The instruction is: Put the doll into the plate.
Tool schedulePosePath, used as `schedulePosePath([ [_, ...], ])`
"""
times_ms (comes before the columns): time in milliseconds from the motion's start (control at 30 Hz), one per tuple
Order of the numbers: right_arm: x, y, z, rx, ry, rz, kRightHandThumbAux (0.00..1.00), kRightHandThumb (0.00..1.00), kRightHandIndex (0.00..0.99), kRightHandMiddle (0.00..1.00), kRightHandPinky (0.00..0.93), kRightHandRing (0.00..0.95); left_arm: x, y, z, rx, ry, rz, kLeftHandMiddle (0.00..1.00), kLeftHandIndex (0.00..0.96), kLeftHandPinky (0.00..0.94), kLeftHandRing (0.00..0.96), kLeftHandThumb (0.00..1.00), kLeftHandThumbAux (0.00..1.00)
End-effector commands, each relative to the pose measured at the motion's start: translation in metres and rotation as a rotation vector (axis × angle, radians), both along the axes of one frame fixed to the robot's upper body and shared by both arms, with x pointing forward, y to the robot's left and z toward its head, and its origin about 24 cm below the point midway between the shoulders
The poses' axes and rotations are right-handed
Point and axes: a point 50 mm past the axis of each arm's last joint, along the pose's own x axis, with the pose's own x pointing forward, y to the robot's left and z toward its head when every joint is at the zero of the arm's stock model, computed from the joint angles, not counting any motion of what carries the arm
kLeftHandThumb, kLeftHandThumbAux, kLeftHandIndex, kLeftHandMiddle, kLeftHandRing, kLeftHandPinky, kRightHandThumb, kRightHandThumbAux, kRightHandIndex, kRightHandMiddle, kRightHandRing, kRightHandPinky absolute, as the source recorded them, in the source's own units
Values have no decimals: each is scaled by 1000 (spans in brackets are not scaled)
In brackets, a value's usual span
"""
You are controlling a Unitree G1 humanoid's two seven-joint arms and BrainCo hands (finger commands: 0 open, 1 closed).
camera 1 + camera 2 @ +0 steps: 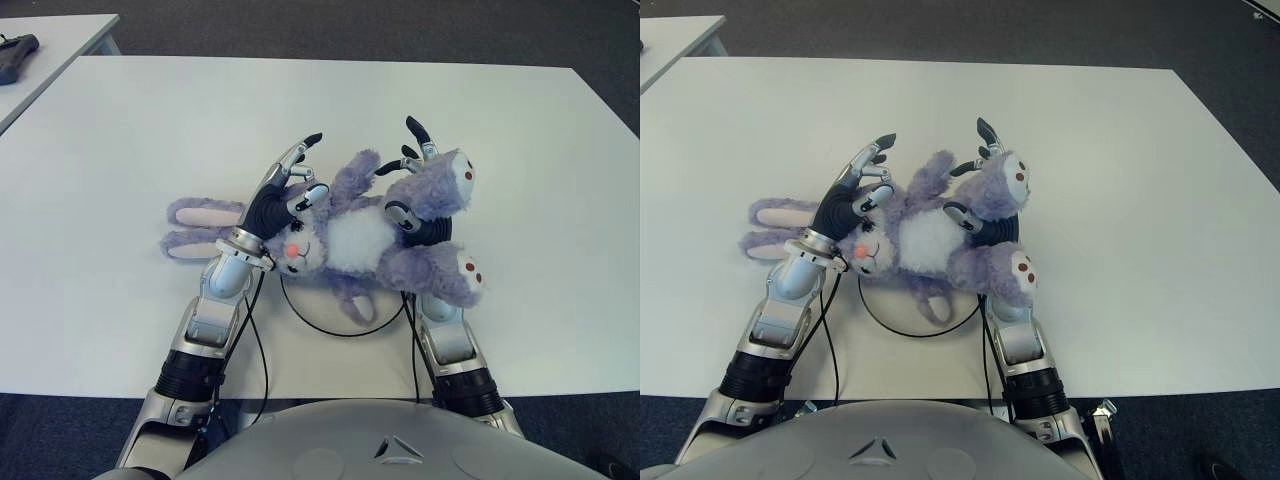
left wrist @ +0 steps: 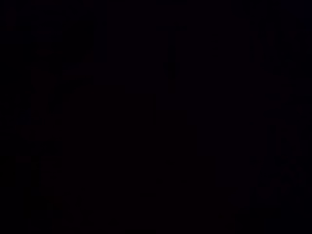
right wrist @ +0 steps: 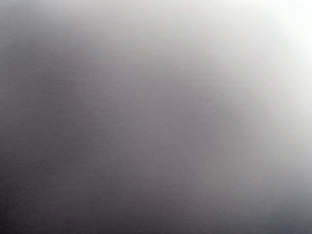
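Left wrist view all black, right wrist view only a grey blur, nothing readable in either. Plate (image 1: 345,328) mostly hidden under the doll (image 1: 350,235), only a thin dark rim showing. Right hand (image 1: 418,190) largely covered by the doll's legs. Dark object (image 1: 17,55) at the far left cut off, unidentifiable.

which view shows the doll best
The left eye view: the doll is whole in view, held above the table, left hand at its head, right hand between its legs. Right eye view matches; both wrist views show nothing.
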Motion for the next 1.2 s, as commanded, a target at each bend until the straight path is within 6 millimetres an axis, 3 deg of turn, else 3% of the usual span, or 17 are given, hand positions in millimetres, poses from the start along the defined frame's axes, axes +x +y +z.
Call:
schedulePosePath([
  [33, -5, 5, -29, 5, 112, 7, 332, 31, 0, 0, 0, 0, -3, -11, -5, -3, -12, -44, 0, 0, 0, 0, 124, 167],
  [500, -1, 2, -31, 1, 85, -10, 301, 14, 0, 0, 0, 0, 0, -9, -8, -71, -46, -72, 0, 0, 0, 0, 137, 145],
  [733, 5, -12, -33, -18, 91, -13, 288, 3, 0, 0, 0, 0, 5, -5, -10, -117, -56, -60, 0, 0, 0, 0, 137, 156],
  [1200, 13, -19, -21, -22, 72, -38, 273, 69, 0, 0, 0, 0, 12, 5, -7, -144, -49, -25, 0, 0, 0, 0, 114, 205],
])
